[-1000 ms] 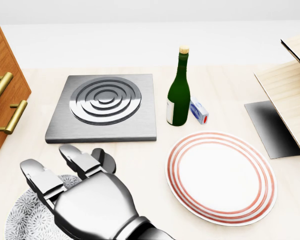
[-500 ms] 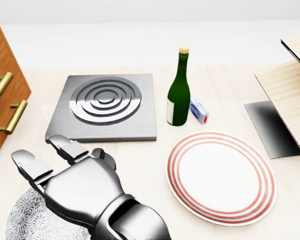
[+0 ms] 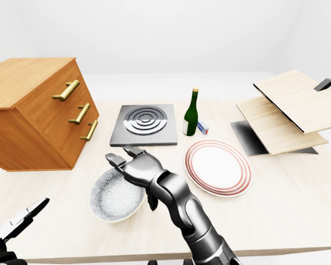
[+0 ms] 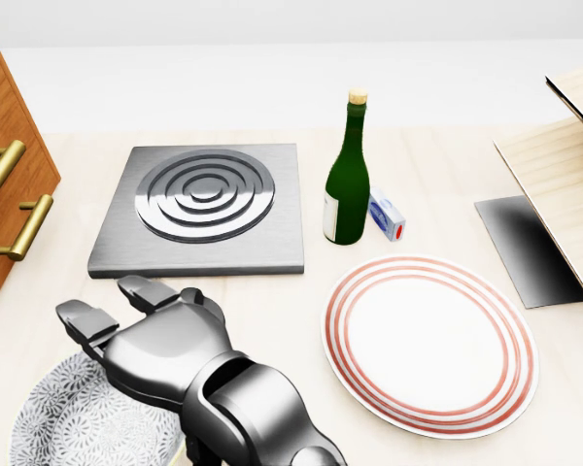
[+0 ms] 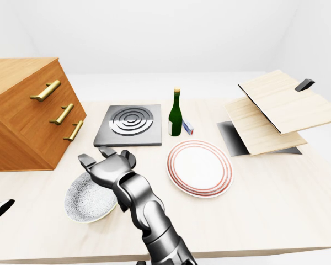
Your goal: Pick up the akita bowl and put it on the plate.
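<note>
While my right hand (image 4: 165,354) is above the right rim of the akita bowl (image 4: 68,427), its fingers (image 4: 85,322) are spread wide; the bowl sits on the bench (image 4: 296,306), left of the plate (image 4: 429,340).

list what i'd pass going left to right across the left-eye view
cabinet → bowl → hotplate → plate → boards. Left out: the bottle and box, which stand above the plate's left part, and both hands, which overlap other things.
</note>
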Robot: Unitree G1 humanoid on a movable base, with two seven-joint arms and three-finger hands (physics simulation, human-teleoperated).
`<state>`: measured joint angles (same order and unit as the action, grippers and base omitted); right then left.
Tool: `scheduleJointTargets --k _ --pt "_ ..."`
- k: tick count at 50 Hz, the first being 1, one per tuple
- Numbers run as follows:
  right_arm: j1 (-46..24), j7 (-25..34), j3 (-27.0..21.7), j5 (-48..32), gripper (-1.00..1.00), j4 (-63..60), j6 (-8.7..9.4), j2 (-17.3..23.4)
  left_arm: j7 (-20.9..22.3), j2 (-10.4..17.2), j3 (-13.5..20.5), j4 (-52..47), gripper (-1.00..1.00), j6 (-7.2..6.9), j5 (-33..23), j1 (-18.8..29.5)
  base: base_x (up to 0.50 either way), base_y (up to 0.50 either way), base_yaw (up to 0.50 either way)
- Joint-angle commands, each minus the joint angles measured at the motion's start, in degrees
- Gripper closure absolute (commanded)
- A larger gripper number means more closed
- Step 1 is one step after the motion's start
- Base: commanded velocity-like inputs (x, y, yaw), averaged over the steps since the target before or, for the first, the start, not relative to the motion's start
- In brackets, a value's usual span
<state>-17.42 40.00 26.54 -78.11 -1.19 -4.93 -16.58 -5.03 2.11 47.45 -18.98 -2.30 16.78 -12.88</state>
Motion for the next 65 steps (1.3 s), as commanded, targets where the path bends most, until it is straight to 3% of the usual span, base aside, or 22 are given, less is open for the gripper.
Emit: scheduleJointTargets --k 1,17,37,65 --pt "-2.28 0.00 -1.76 -0.44 -1.00 5.66 -0.07 -0.32 -0.09 0.03 -0.11 -0.02 -1.00 0.00 -0.10 0.02 0.00 0.00 0.00" --pt "2.33 0.00 3.27 -3.03 -1.00 5.74 -0.07 -2.05 0.13 -0.23 0.22 -0.80 -1.00 -0.48 -0.06 -0.18 0.00 0.00 0.00" --pt "1.75 0.00 2.49 -3.20 -1.00 9.22 -0.07 -1.83 -0.02 0.04 -0.09 0.22 -1.00 0.27 -0.14 0.04 0.00 0.00 0.00" --pt "2.44 0.00 3.60 -4.80 -1.00 15.22 -0.07 -2.66 -0.11 0.09 -0.02 -0.20 -1.00 -0.23 -0.04 0.06 0.00 0.00 0.00"
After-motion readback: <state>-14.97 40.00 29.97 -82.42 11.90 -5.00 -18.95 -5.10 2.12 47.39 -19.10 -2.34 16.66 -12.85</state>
